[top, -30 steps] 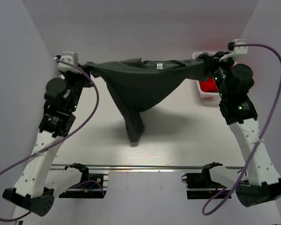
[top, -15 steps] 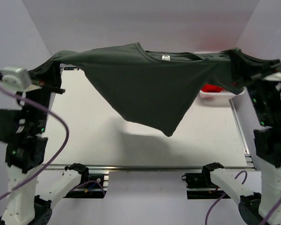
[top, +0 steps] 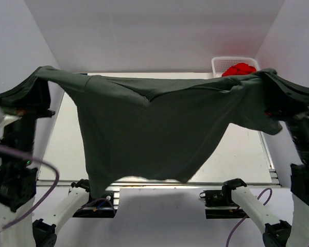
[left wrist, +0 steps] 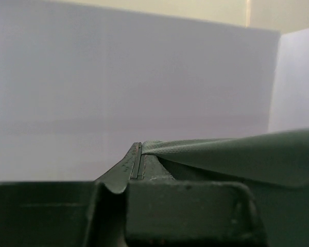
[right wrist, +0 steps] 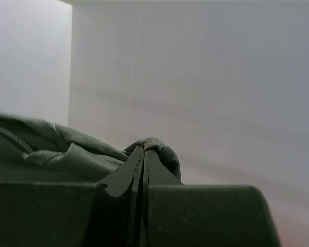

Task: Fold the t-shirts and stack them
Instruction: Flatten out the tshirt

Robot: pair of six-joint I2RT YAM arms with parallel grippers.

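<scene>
Between the left hand (left wrist: 138, 152) and right hand (right wrist: 144, 153), the t-shirt (top: 154, 128) hangs stretched.

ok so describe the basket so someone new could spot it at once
Go to the far right corner of the white table, behind the dark grey t-shirt stretched across the view. The basket stands there: white, mesh-walled, holding something bright red, the only vivid colour around.
</scene>
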